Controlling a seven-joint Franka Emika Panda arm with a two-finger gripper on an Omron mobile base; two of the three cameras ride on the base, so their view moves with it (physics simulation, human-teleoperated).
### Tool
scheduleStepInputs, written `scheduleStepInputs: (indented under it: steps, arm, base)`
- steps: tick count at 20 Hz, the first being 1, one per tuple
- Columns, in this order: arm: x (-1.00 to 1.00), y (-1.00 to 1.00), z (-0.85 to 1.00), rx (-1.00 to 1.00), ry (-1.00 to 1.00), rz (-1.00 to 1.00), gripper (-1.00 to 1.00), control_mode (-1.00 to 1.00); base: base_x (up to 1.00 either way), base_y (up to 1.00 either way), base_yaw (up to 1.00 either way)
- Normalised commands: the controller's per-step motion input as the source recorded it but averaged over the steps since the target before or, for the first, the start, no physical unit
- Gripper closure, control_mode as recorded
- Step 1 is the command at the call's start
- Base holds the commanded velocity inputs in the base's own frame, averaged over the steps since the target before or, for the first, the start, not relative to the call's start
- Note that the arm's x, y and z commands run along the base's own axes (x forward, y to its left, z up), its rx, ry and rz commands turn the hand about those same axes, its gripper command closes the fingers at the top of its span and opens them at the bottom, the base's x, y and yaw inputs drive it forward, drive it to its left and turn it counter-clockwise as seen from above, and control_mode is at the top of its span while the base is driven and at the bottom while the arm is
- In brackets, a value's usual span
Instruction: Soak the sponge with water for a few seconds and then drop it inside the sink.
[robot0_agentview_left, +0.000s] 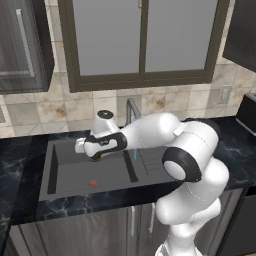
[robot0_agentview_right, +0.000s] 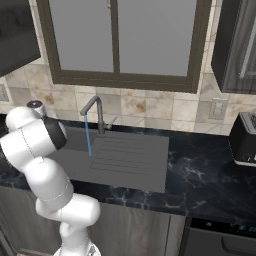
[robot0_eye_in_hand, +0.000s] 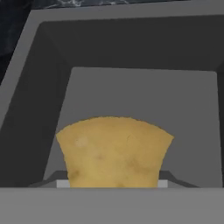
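Note:
My gripper (robot0_agentview_left: 96, 157) is shut on the sponge (robot0_eye_in_hand: 114, 151), a yellow-tan block that takes up the lower middle of the hand view and shows the fingertips on either side. In the left base view only a small tan bit of the sponge (robot0_agentview_left: 97, 158) shows under the hand. The hand hangs over the deep basin of the dark grey sink (robot0_agentview_left: 70, 172), above its floor and behind the red drain mark (robot0_agentview_left: 93, 183). The water (robot0_agentview_left: 134, 155) falls as a thin pale-blue stream from the gooseneck faucet (robot0_agentview_left: 131, 107), to the right of the hand and apart from it. The same water (robot0_agentview_right: 88, 136) drops beside the ribbed drainboard (robot0_agentview_right: 127, 152).
Black marbled countertop (robot0_agentview_left: 20, 165) surrounds the sink. A dark toaster (robot0_agentview_right: 245, 137) stands on the counter at the far right. A window and tiled wall rise behind the faucet (robot0_agentview_right: 95, 107). The basin walls (robot0_eye_in_hand: 26, 109) close in on both sides of the hand.

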Motion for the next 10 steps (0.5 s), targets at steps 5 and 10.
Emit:
scheduleStepInputs:
  steps: [5,10]
  arm:
    - [0.23,0.26,-0.03,-0.06,0.00,-0.19,1.00,-1.00]
    - [0.23,0.04,-0.22,-0.01,0.00,-0.18,1.00,-1.00]
  base:
    - [0.00,0.00,0.00]
    - [0.00,0.00,0.00]
